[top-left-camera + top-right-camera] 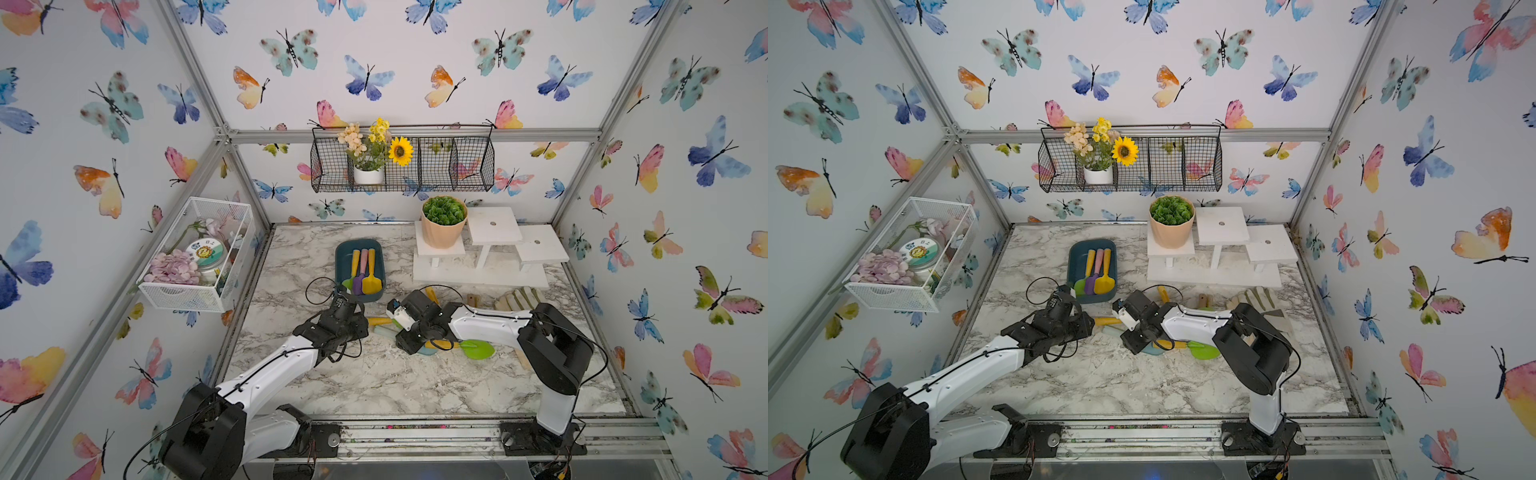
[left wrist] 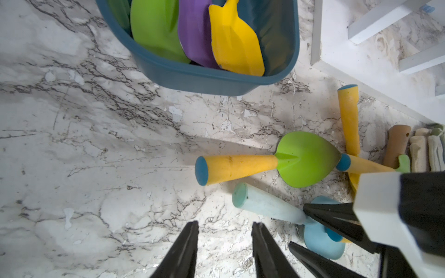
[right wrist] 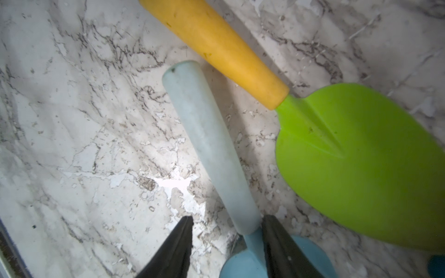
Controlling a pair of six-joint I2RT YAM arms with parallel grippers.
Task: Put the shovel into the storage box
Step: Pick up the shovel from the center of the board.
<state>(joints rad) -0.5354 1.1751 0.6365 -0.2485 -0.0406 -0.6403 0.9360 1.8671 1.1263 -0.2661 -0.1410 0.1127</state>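
Pale blue plastic is next in line: the pale blue shovel [image 3: 212, 144] lies flat on the marble table [image 3: 84, 144], near the front wall of the storage box [image 1: 337, 266] but outside it. The right gripper [image 3: 228, 217] straddles its neck, where handle meets blade. One finger touches the neck while the other stands off with bare marble between, so the jaws are part open and grip nothing yet. The left gripper [image 2: 225, 223] hovers close to the box, jaws parted a little and empty. Inside the box three shovels [image 1: 363, 274] already rest side by side, blades toward the front of the table and handles toward the back wall. The job looks partly done, with this shovel and a green-bladed shovel [image 3: 349, 156] just beside it among those left to stow. The pale blue shovel's long axis runs across the table, handle end toward the left arm and blade under the right gripper. That is roughly crosswise to the box, so it would likely need a turn to fit.
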